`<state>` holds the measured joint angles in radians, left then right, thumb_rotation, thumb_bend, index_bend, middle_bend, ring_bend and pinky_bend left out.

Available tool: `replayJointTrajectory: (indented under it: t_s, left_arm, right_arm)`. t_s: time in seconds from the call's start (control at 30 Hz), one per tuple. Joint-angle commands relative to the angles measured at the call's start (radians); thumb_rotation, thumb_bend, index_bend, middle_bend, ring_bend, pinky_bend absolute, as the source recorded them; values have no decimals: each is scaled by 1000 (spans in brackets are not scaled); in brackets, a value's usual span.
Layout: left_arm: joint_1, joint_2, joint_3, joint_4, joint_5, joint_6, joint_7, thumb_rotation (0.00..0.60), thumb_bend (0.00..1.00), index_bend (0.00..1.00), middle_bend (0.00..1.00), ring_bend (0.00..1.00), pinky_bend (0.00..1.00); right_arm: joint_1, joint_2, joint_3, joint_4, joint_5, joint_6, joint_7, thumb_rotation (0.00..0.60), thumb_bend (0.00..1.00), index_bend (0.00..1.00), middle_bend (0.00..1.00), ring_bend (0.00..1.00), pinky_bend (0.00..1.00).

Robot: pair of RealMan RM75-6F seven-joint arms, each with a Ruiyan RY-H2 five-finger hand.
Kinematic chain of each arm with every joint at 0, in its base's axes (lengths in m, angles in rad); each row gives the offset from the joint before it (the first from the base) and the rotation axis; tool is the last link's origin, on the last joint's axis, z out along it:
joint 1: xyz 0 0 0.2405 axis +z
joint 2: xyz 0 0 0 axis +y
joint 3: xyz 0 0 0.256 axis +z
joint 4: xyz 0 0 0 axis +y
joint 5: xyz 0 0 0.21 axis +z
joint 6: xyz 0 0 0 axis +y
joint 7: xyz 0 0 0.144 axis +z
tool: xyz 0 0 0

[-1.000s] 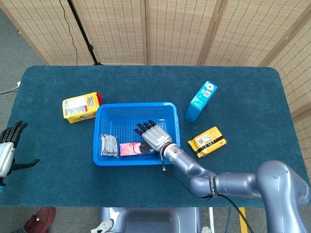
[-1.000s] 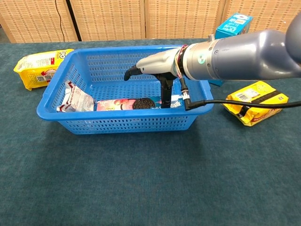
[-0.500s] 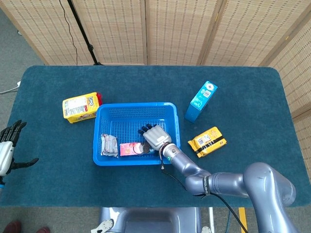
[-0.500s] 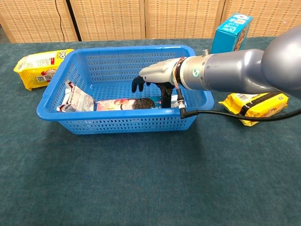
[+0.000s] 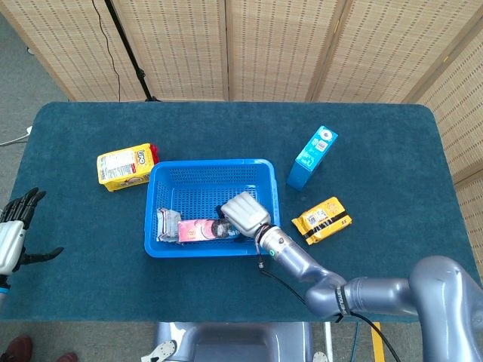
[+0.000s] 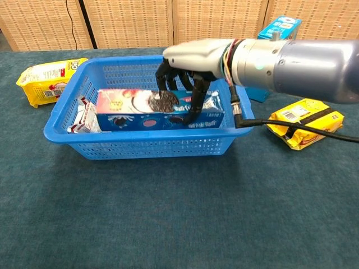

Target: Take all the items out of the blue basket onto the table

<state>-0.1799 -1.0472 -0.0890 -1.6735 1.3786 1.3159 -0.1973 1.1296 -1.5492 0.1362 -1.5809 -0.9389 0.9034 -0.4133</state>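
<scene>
- Right hand (image 6: 188,84) is being shown clamped from above on the cookie box (image 6: 160,109), fingers (image 6: 197,103) wrapped down over its right half, near the cookie printed on its face.
- Cookie box is being held on its long edge inside the blue basket (image 6: 140,147), its top edge raised above the rim; whether its lower edge is resting on the basket floor cannot be told.
- Box is being judged as light, stiff cardboard, smooth-sided and prone to pivoting when taken off-centre; a hold nearer the middle of its length, across the narrow sides, is being suggested.
- Small silver packet (image 6: 90,118) is being left in the basket's left end, just beside the box, and is being judged soft and crinkly, best pinched at an edge.
- Left hand (image 5: 13,237) is being kept well apart at the table's left edge, fingers spread, grasping nothing.
- Yellow bag (image 5: 126,166), blue carton (image 5: 312,157) and yellow packet (image 5: 321,219) are being seen already lying on the table (image 5: 392,151).
</scene>
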Motion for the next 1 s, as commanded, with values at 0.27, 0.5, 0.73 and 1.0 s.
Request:
replayJointTrajectory:
  t_s: [0.27, 0.5, 0.73, 1.0]
  left_arm:
    - [2, 6, 16, 1, 38, 6, -27, 600, 11, 0, 0, 0, 0]
    - [3, 11, 29, -3, 74, 14, -47, 600, 10, 0, 0, 0, 0]
    - [6, 18, 39, -19, 105, 31, -59, 600, 11, 0, 0, 0, 0]
    - [0, 36, 42, -55, 138, 45, -55, 600, 11, 0, 0, 0, 0]
  right_arm:
    - [-156, 247, 83, -202, -164, 246, 40, 600, 157, 593, 652, 620, 634]
    - [-288, 398, 67, -141, -127, 278, 118, 600, 156, 593, 652, 620, 634]
    - [-430, 450, -18, -53, -170, 233, 325, 600, 157, 592, 652, 620, 634]
    - [-517, 434, -91, -8, -325, 227, 458, 600, 157, 575, 642, 606, 619]
